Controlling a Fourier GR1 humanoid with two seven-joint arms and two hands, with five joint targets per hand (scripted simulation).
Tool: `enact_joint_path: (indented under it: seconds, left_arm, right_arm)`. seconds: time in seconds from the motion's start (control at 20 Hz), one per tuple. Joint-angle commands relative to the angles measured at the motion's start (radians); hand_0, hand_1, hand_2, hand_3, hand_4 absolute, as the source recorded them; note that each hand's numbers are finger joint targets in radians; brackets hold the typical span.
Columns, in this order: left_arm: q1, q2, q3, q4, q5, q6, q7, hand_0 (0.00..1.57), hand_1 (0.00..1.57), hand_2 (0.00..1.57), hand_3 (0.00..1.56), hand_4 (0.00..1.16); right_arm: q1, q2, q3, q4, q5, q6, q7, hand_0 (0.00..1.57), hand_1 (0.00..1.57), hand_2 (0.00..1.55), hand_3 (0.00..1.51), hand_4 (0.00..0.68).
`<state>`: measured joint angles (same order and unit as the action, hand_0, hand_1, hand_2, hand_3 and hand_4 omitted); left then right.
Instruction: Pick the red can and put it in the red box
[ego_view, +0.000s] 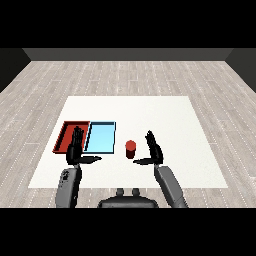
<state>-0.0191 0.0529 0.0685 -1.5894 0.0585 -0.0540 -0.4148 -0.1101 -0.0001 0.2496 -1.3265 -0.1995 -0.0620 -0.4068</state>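
Red can upright on white table, just right of light blue tray. Right hand beside it, fingers straight, not touching. Left hand relaxed over red tray.

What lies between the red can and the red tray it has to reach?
The light blue tray lies between the small red can and the red tray; the can must pass over it. The left hand hangs over the red tray's right side.

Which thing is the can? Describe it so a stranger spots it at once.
On the white table, look right of the blue tray. The can stands upright there, by the right hand. It is the only small red cylinder; the red tray is flat.
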Motion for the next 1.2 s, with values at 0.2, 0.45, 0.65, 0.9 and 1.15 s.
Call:
enact_joint_path:
  seconds: [0.2,0.45,0.65,0.9,1.15]
  left_arm:
    - [-0.037,-0.007,0.007,0.017,0.032,-0.006,0.015,0.00,0.00,0.00,0.00,0.00]
    - [-0.003,-0.029,-0.019,0.020,0.000,0.020,-0.011,0.00,0.00,0.00,0.00,0.00]
    - [0.028,0.011,-0.002,-0.068,0.031,-0.025,0.026,0.00,0.00,0.00,0.00,0.00]
    - [0.005,-0.008,-0.004,0.024,0.013,-0.010,-0.017,0.00,0.00,0.00,0.00,0.00]
    - [0.012,0.013,0.011,0.021,0.025,-0.036,-0.034,0.00,0.00,0.00,0.00,0.00]
  right_arm:
    - [-0.098,0.000,0.051,0.182,-0.063,-0.062,-0.101,0.00,0.00,0.00,0.00,0.000]
    - [-0.108,0.000,0.045,0.214,-0.086,-0.029,-0.111,0.00,0.00,0.00,0.00,0.000]
    - [-0.121,0.000,0.161,0.205,-0.160,-0.144,-0.122,0.00,0.00,0.00,0.00,0.000]
    - [-0.120,-0.001,0.113,0.256,-0.152,-0.070,-0.150,0.00,0.00,0.00,0.00,0.000]
    - [-0.222,0.000,0.324,0.334,-0.337,-0.258,-0.209,0.00,0.00,0.00,0.00,0.000]
